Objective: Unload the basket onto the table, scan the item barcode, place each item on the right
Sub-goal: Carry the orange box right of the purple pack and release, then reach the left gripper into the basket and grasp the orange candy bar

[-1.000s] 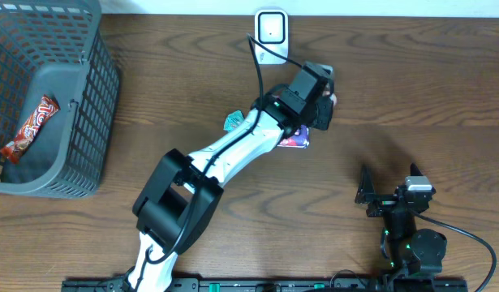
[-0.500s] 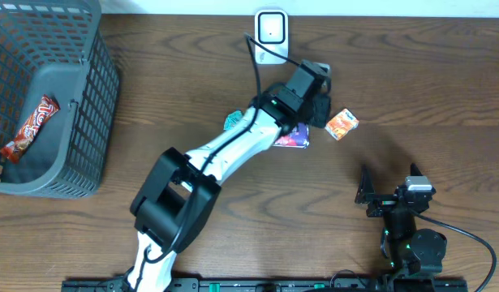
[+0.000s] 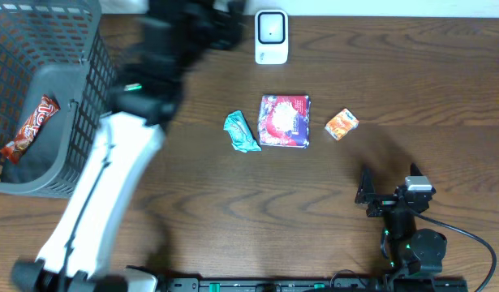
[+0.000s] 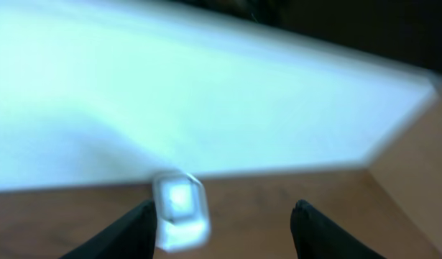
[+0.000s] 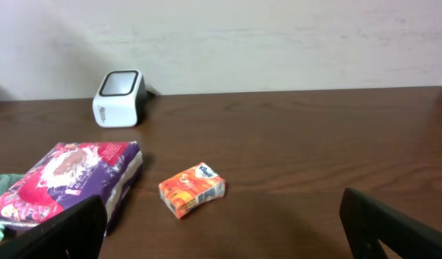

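The small orange box (image 3: 341, 124) lies on the table to the right of the purple packet (image 3: 285, 120), and nothing touches it. Its printed front faces the right wrist view (image 5: 192, 189). The white scanner (image 3: 271, 36) stands at the back edge. My left arm (image 3: 164, 57) is a blur at the back left, away from the items. The left gripper (image 4: 224, 226) is open and empty, and the scanner (image 4: 180, 211) shows between its fingers. My right gripper (image 3: 389, 193) rests open near the front right, with the orange box ahead of its fingers (image 5: 393, 230).
A teal wrapper (image 3: 242, 131) lies left of the purple packet. A grey basket (image 3: 87, 97) at the far left holds a red candy bar (image 3: 30, 128). A white wall runs behind the table.
The left gripper opened and let go of the orange box, which now lies right of the purple packet. The left arm then swung fast to the back left. The right arm stayed still.
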Available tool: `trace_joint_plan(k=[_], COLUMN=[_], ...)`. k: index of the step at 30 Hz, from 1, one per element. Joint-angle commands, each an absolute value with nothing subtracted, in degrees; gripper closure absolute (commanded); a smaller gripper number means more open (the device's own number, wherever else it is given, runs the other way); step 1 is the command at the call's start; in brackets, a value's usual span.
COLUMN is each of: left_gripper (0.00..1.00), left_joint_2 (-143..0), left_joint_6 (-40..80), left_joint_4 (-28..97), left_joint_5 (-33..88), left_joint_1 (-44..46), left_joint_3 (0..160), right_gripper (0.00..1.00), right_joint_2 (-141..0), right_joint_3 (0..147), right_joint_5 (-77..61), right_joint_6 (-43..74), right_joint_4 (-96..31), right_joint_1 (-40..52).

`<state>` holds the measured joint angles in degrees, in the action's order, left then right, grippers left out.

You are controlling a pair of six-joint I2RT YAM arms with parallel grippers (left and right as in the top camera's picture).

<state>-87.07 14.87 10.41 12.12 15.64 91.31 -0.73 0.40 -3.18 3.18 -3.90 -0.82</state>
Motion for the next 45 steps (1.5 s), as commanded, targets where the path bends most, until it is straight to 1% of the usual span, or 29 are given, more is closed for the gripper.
trace_joint_plan(k=[1,4,6,7,8,9,10,11,15,17,23,34,38,45], left_gripper=[0.38,0.37,0.37,0.37,0.34,0.26,0.23,0.21,0.21,0.21,0.21,0.22,0.26,0.27], left_joint_2=[-83.26,-81.52,-81.67,-82.48,-82.83,-83.57,-84.33,-85.14,-88.31,-89.78,-95.42,-107.81,-111.63,-118.08], left_joint_6=[12.47,12.43,10.24,6.13,4.49,0.78,-3.01,-7.03,-22.20,-26.11,-32.93,-38.65,-44.45,-48.01], left_joint_4=[11.99,15.00,17.67,20.27,21.17,23.24,25.34,27.49,35.11,36.49,36.62,35.27,35.40,34.24], left_joint_5=[11.99,6.09,1.78,-0.80,-1.23,-1.76,-2.02,-2.04,-2.68,-3.31,-3.73,-3.62,-3.03,-3.01], left_joint_1=[7.88,-1.37,-7.09,-11.49,-12.75,-15.14,-17.28,-19.20,-25.10,-26.96,-30.39,-36.29,-37.30,-37.32], left_joint_3=[91.92,91.90,91.83,91.70,91.68,91.68,91.68,91.68,91.46,91.02,90.48,90.50,90.48,90.48], right_gripper=[0.01,0.01,0.01,0.01,0.01,0.01,0.01,0.01,0.01,0.01,0.01,0.01,0.01,0.01], right_joint_2=[-0.67,-0.67,-0.67,-0.67,-0.67,-0.67,-0.67,-0.67,-0.67,-0.67,-0.67,-0.67,-0.67,-0.67], right_joint_3=[0.32,0.32,0.32,0.32,0.32,0.32,0.32,0.32,0.32,0.32,0.32,0.32,0.32,0.32], right_joint_5=[-3.14,-3.14,-3.14,-3.14,-3.14,-3.14,-3.14,-3.14,-3.14,-3.14,-3.14,-3.14,-3.14,-3.14], right_joint_6=[2.52,2.52,2.52,2.52,2.52,2.52,2.52,2.50,2.52,2.52,2.52,2.52,2.52,2.50], right_joint_4=[-4.08,-4.08,-4.08,-4.08,-4.08,-4.08,-4.08,-4.08,-4.08,-4.08,-4.08,-4.08,-4.08,-4.08], right_joint_1=[-0.32,-0.32,-0.32,-0.32,-0.32,-0.32,-0.32,-0.32,-0.32,-0.32,-0.32,-0.32,-0.32,-0.32])
